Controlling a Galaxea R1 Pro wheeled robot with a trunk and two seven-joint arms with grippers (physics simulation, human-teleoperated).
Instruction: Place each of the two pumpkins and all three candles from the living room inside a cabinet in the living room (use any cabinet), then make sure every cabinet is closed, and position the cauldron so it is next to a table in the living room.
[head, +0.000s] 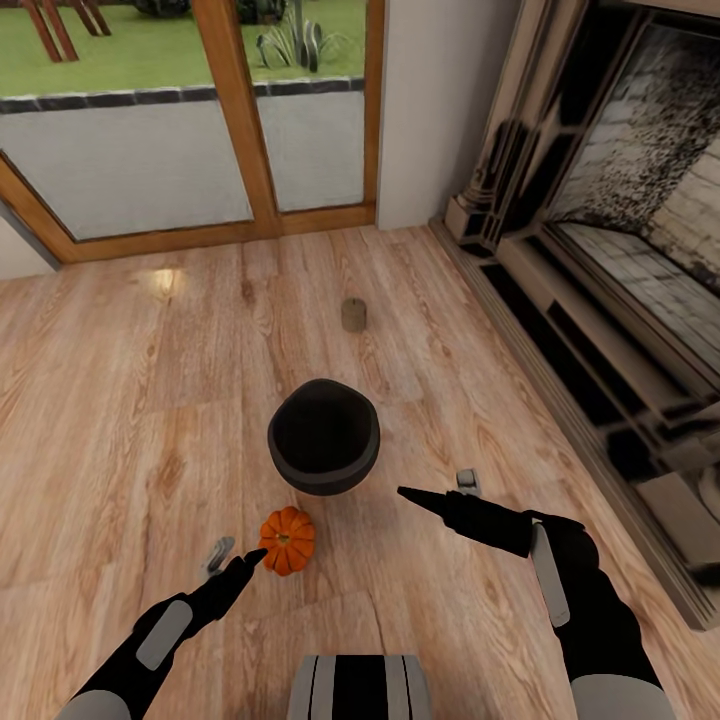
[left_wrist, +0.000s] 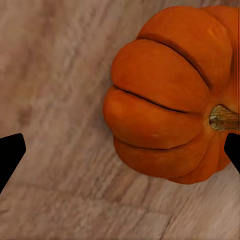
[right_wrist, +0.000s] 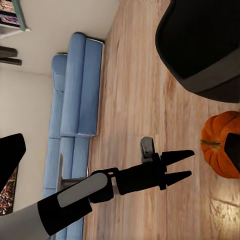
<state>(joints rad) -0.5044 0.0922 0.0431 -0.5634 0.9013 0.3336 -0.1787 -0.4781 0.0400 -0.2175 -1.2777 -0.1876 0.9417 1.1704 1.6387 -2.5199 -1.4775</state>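
Head view shows the black cauldron mid-floor, the orange pumpkin just before it, a candle beyond; the left claw, spread wide, nears the pumpkin (right claw also open, idle) and must straddle it before closing.

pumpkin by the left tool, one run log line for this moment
left tool: open, beside pumpkin, no grip | right tool: open, empty | cauldron, candle: on floor

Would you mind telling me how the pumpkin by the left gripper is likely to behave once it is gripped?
The pumpkin looks rigid, so it probably won't deform. Its rounded, ribbed sides may slip between narrow fingers. Resting squat on the wooden floor, it seems unlikely to roll unless nudged.
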